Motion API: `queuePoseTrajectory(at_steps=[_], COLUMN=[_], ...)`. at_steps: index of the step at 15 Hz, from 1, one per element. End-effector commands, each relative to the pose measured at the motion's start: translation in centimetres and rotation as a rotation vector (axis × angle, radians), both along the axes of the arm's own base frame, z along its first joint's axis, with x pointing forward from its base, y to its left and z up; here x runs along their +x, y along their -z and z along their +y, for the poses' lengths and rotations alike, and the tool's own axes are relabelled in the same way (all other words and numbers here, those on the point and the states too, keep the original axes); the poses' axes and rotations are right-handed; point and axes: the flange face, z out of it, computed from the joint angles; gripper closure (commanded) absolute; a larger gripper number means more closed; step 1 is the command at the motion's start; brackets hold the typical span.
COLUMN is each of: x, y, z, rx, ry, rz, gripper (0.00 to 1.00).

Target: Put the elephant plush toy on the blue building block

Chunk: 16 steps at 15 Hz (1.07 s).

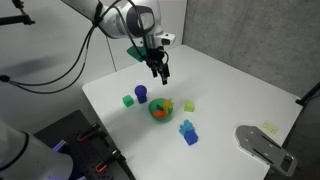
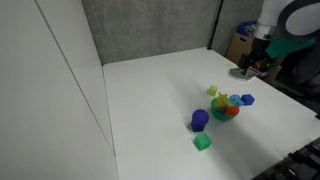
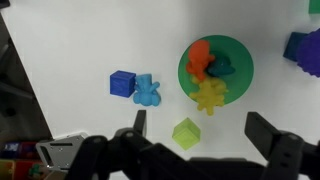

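The elephant plush toy (image 3: 148,90) is a small light blue toy lying on the white table, touching the left side of the blue building block (image 3: 122,83). Both show in both exterior views: the elephant (image 1: 185,126) (image 2: 235,99) and the block (image 1: 191,138) (image 2: 247,99). My gripper (image 3: 200,128) is open and empty, high above the table, with a yellow-green block (image 3: 186,132) below between its fingers. In both exterior views the gripper (image 1: 160,72) (image 2: 252,66) hangs well above the toys.
A green bowl (image 3: 238,52) holds orange, teal and yellow toys. A dark blue-purple rounded thing (image 3: 303,48) and a green cube (image 1: 127,100) lie beyond the bowl. A grey metal fixture (image 1: 262,145) sits at a table corner.
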Motion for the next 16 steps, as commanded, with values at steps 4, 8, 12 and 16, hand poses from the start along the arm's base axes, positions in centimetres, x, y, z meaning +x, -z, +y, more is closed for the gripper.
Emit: queuePoseTrajectory(at_steps=[4,8,12,16], x=[-3.8,-5.0,-6.0,-5.8], y=[-9.6,-14.1,-16.6,-15.3], z=[-2.7,-4.2,-4.2,-4.0], rx=[0.155,0.243,0.248,0.239], ry=[0.003,0.017,0.002,0.021], rz=[-0.013,0.001,0.065,0.05], gripper=[0.0,0.0,0.0,0.0])
